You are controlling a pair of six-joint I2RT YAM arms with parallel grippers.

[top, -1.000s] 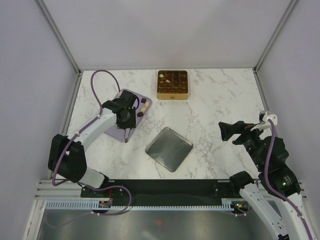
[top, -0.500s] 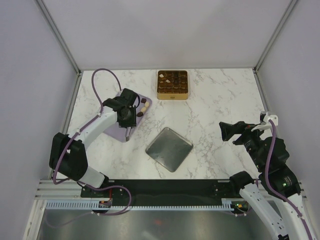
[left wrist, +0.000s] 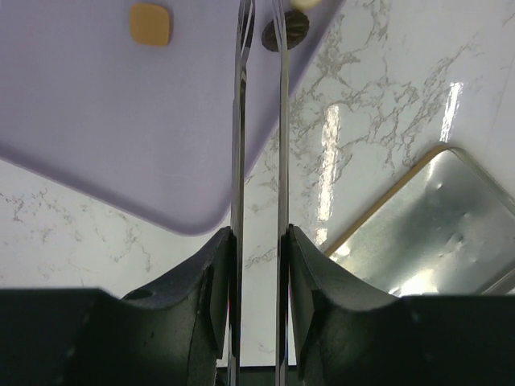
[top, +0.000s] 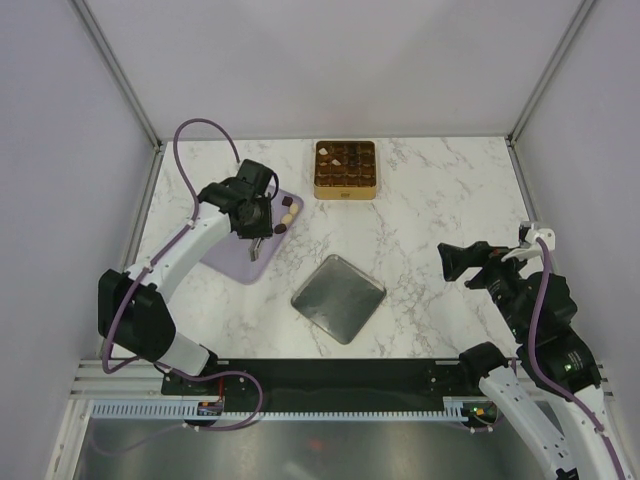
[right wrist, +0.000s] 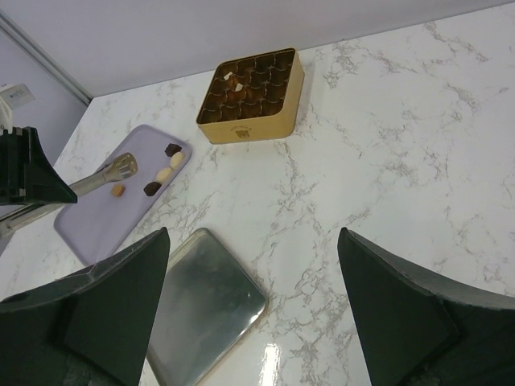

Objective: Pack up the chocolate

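Several small chocolates (top: 286, 214) lie on the right edge of the lilac board (top: 228, 255): dark ones and cream ones, with a tan square (left wrist: 150, 24) farther in. My left gripper (top: 256, 230) is over the board, shut on thin metal tweezers (left wrist: 259, 121). The blades stand slightly apart and run toward a dark piece (left wrist: 290, 34); their tips leave the frame. The right wrist view shows the tweezers' end (right wrist: 122, 166) beside the pieces (right wrist: 164, 174). The gold tin (top: 345, 184) holds a few pieces in its far cells. My right gripper (top: 462, 262) is open and empty, above the table's right side.
A silver tin lid (top: 338, 298) lies flat in the middle of the marble table, near the board's right corner; it also shows in the left wrist view (left wrist: 434, 233) and the right wrist view (right wrist: 205, 305). Grey walls close the far side and both sides.
My left gripper has moved away from the board's near edge, farther over the board toward the chocolates, tweezers still in it. The right arm has not moved.
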